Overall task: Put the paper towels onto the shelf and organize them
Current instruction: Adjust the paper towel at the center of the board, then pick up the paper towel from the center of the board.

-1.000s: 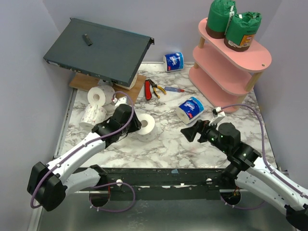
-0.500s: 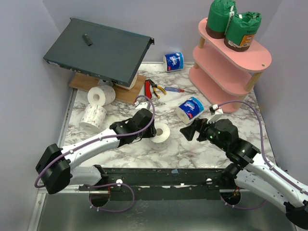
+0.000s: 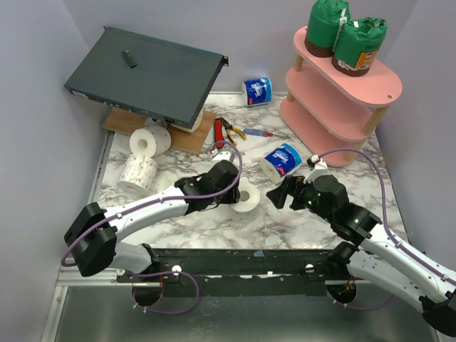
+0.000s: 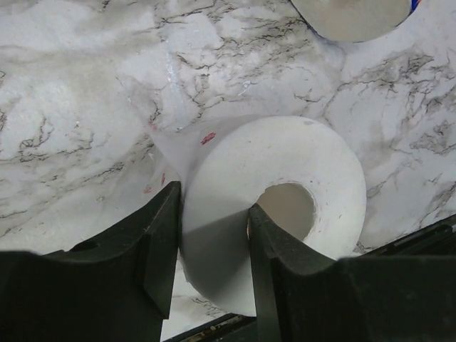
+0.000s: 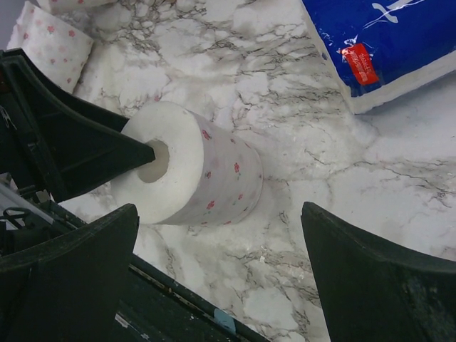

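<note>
My left gripper (image 3: 239, 194) is shut on a bare white paper towel roll (image 3: 249, 199), low over the marble top at mid-front. In the left wrist view one finger (image 4: 267, 242) sits inside the core and the other presses the outer wall of the roll (image 4: 299, 160). My right gripper (image 3: 279, 194) stands open just right of that roll (image 5: 206, 171), its jaws wide with nothing between them (image 5: 219, 221). Two green bags (image 3: 327, 27) (image 3: 359, 44) stand on the top tier of the pink shelf (image 3: 381, 87). A blue-and-white roll (image 3: 282, 162) lies before the shelf, another (image 3: 257, 91) at the back.
Two more white rolls (image 3: 149, 141) (image 3: 138, 171) lie at the left. A dark grey metal box (image 3: 146, 75) leans over a wooden board (image 3: 198, 135) at the back left. Yellow-and-black-handled pliers (image 3: 226, 132) and a thin tool (image 3: 256, 132) lie mid-table. Walls close in on both sides.
My left arm has carried the white roll to the right, from left of centre to just beside the right gripper. The right gripper has barely moved and stayed open.
</note>
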`<action>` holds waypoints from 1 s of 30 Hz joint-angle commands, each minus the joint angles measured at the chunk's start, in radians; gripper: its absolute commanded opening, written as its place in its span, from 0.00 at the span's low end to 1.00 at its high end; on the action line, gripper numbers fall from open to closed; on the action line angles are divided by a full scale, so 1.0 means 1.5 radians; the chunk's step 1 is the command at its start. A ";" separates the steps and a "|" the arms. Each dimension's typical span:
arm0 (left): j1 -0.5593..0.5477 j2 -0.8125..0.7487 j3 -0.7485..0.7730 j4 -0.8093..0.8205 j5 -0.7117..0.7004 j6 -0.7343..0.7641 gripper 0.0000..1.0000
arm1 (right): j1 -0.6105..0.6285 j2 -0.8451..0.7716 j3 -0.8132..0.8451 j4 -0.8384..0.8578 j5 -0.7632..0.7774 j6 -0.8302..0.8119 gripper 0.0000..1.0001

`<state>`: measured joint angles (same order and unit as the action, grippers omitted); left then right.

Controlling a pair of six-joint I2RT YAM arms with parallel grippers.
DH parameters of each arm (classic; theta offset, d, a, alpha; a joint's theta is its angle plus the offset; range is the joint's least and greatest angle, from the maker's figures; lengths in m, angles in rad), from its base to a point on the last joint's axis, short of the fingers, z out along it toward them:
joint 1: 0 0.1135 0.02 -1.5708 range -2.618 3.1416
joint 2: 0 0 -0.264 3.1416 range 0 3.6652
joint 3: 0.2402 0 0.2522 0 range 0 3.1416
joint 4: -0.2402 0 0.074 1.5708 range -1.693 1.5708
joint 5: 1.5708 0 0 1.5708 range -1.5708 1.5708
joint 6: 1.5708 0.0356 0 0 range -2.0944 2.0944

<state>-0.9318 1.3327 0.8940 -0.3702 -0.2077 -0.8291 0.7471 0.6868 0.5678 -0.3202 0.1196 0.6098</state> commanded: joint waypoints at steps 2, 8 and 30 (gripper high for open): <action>-0.008 0.004 0.038 0.003 -0.005 0.027 0.48 | 0.004 0.010 0.023 -0.015 -0.003 -0.010 1.00; -0.009 -0.028 0.050 -0.027 -0.012 0.034 0.69 | 0.005 0.058 0.073 -0.040 -0.025 -0.048 1.00; 0.228 -0.367 -0.186 -0.112 -0.020 -0.028 0.82 | 0.275 0.414 0.351 -0.151 0.163 -0.178 0.86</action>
<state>-0.6121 0.8284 0.6518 -0.5224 -0.2691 -0.8581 1.1229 1.2507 1.0435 -0.4938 0.2680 0.3737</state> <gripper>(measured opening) 0.818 0.874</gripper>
